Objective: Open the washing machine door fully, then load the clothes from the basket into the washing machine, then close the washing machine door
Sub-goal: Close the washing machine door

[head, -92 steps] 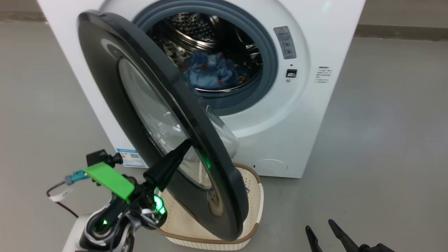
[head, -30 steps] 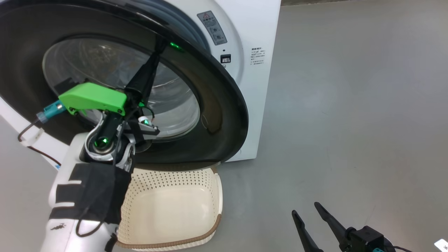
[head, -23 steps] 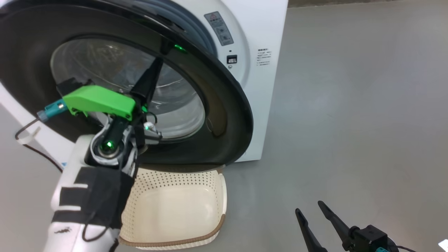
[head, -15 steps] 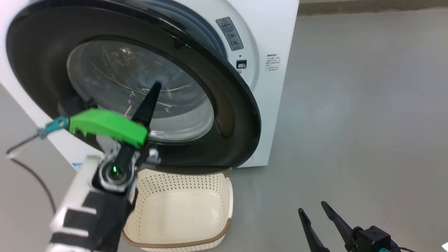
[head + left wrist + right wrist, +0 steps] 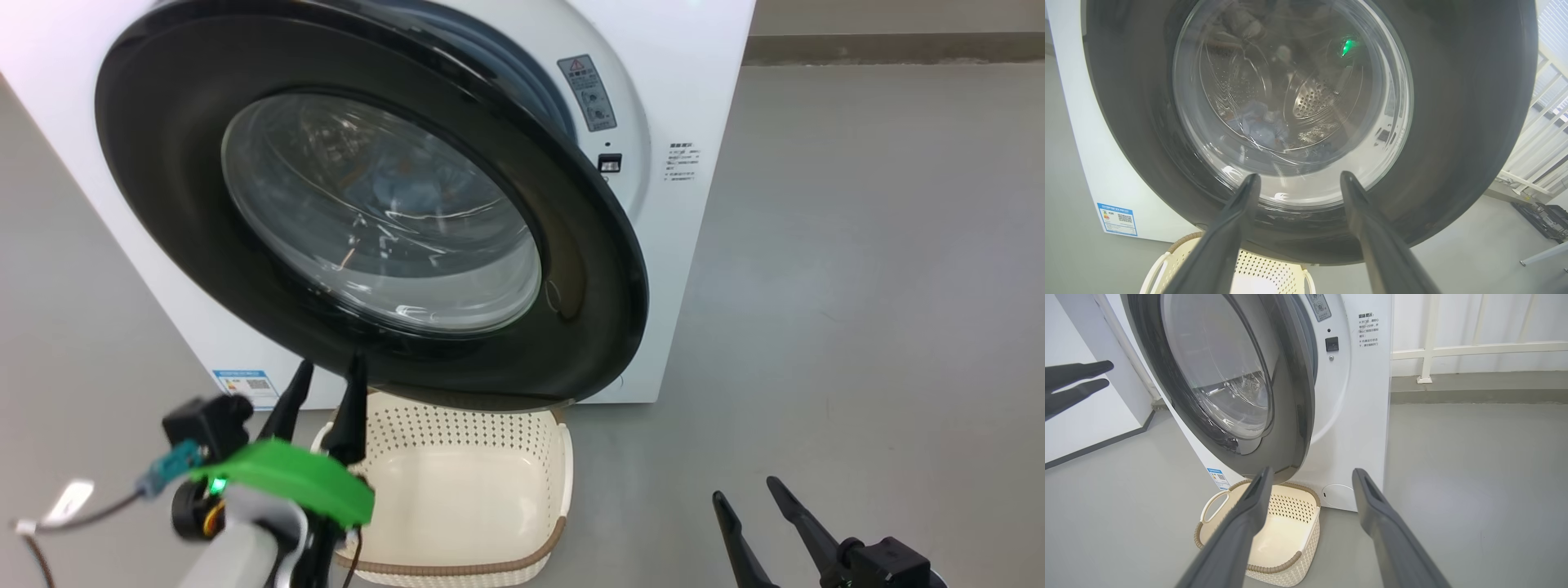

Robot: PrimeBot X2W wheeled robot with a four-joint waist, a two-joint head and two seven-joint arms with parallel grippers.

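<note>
I see my left pincer (image 5: 331, 361) spread, empty, near the ajar washing machine door (image 5: 588, 269); right pincer (image 5: 744, 488) likewise spread.

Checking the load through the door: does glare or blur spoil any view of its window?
Head view: white glare streaks cross the door window, the clothes a faint blue patch; the green cover behind the left hand blurred. Left wrist view: a green light spot reflects on the glass, clothes readable, edges bowed. Right wrist view: sharp, but window seen obliquely.
</note>
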